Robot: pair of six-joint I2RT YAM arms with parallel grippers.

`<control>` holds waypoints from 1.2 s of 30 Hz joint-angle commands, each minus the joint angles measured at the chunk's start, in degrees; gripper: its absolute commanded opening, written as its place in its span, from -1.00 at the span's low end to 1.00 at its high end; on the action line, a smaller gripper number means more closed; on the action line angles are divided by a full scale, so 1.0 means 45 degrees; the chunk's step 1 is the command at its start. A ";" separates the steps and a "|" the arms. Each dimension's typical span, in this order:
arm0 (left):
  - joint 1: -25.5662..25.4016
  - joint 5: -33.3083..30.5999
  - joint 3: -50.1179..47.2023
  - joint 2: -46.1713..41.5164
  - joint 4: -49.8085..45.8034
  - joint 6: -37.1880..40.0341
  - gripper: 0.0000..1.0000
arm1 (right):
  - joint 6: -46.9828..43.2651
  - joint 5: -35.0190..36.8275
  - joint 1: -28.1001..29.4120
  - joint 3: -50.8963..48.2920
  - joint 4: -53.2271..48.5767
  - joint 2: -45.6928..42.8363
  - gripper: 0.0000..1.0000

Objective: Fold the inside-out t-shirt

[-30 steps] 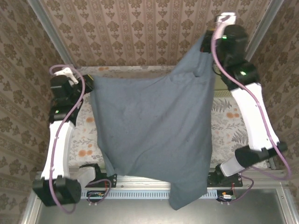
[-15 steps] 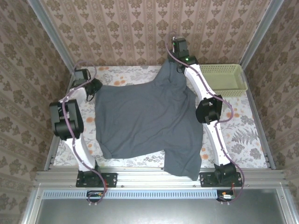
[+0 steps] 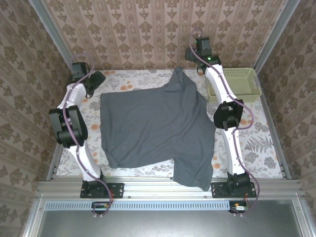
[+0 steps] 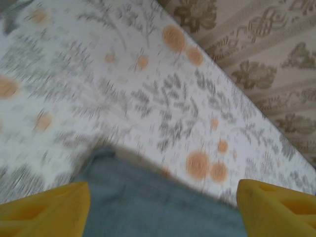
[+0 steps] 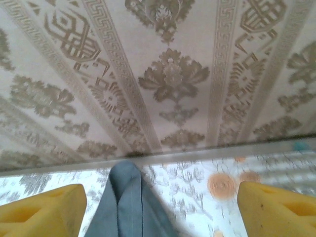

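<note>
Left gripper [image 4: 163, 210] open above a shirt edge
Its yellow fingers [image 4: 44, 207] stand wide apart at the bottom corners, and the blurred blue-grey t-shirt [image 4: 148, 202] lies flat between them on the flowered tablecloth [image 4: 123, 84]. A patterned wall [image 4: 256, 44] rises at the upper right.

Walls on 3 sides w/ beige damask wallpaper [image 3: 138, 34], w/ slanting aluminium posts [image 3: 49, 29] at the far corners. Table [image 3: 256, 143] covered w/ white cloth, orange flowers & grey ferns; pale green mesh basket [image 3: 249, 84] at far right corner, by the back wall. Near edge: slotted metal rail [image 3: 163, 188], dark grey panel [image 3: 163, 222] in front of it; light soft & even.
</note>
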 commanded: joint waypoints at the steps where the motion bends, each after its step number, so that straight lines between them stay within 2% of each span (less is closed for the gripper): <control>1: -0.0691 -0.1155 -0.1755 -0.2421 -0.1823 -0.0291 0.65 | 0.0444 -0.0462 0.0481 -0.2853 -0.0852 -0.3154 0.65; 4: -0.1469 -0.1790 -0.4275 -0.4554 -0.1963 -0.0492 0.66 | 0.0520 -0.0827 0.0947 -0.7880 0.0715 -0.6223 0.69; 6: -0.2091 -0.2056 -0.5740 -0.5821 -0.2143 -0.0487 0.66 | 0.0876 -0.1037 0.1189 -1.0638 0.1615 -0.8106 0.70; 9: -0.2795 -0.2112 -0.7744 -0.7493 -0.2657 -0.0431 0.65 | 0.1850 -0.1461 0.1586 -1.3960 0.1797 -1.0247 0.70; 13: -0.3743 -0.2092 -0.9926 -0.9179 -0.3342 -0.0560 0.60 | 0.1973 -0.1323 0.2719 -1.7186 0.1362 -1.2053 0.70; 15: -0.4470 -0.2407 -1.0663 -0.9470 -0.3692 -0.0829 0.59 | 0.2341 -0.1097 0.3178 -1.8788 0.1158 -1.2650 0.71; 18: -0.4758 -0.2476 -1.1493 -0.9358 -0.3492 -0.1139 0.57 | 0.3057 -0.1825 0.3382 -2.0898 0.1485 -1.3147 0.70; 22: -0.4722 -0.2296 -1.2045 -0.8625 -0.2149 -0.1353 0.54 | 0.3626 -0.2100 0.3400 -2.2105 0.1930 -1.2724 0.67; 27: -0.4197 -0.1851 -1.1677 -0.6568 -0.0711 -0.1281 0.48 | 0.4173 -0.2735 0.2858 -2.1861 0.2793 -1.0914 0.63; 32: -0.2844 -0.0828 -1.1460 -0.4824 0.0924 -0.1187 0.40 | 0.4278 -0.2974 0.2170 -2.0222 0.2895 -0.8348 0.60; 36: -0.2343 -0.0187 -1.0198 -0.3475 0.1469 -0.0765 0.41 | 0.4478 -0.3008 0.1855 -1.8537 0.2672 -0.6958 0.59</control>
